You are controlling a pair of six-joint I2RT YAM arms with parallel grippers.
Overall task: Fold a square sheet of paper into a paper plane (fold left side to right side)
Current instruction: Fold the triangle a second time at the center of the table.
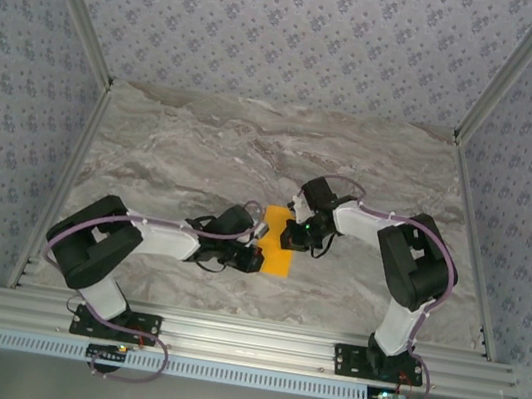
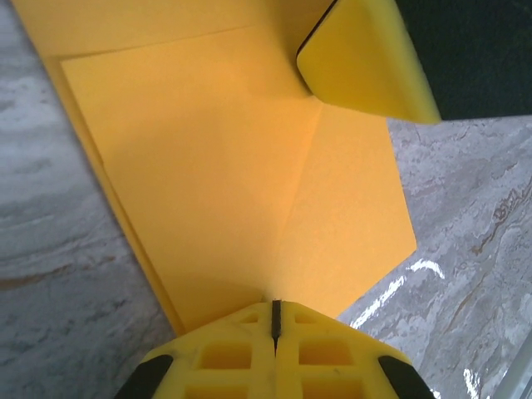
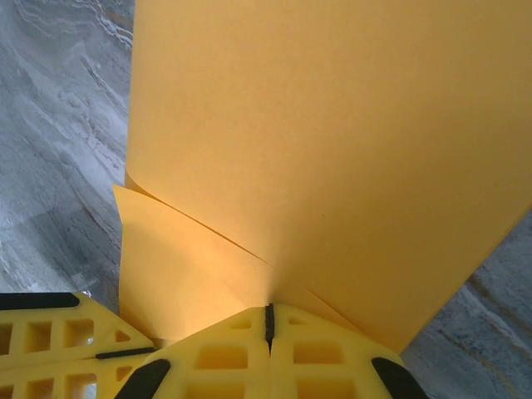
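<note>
Jaws of left gripper (image 2: 274, 320) and right gripper (image 3: 268, 320) squeezed tight, each pinching creased orange square sheet of paper (image 1: 279, 250) on marble table (image 1: 203, 149).

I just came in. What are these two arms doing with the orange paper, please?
Two robot arms are folding an orange-yellow sheet of paper in the middle of the marble table. It is already partly folded, with creases and overlapping layers. The left gripper and the right gripper are both shut, their tips at the paper from opposite sides. Whether they pinch it or press it down is unclear.
</note>
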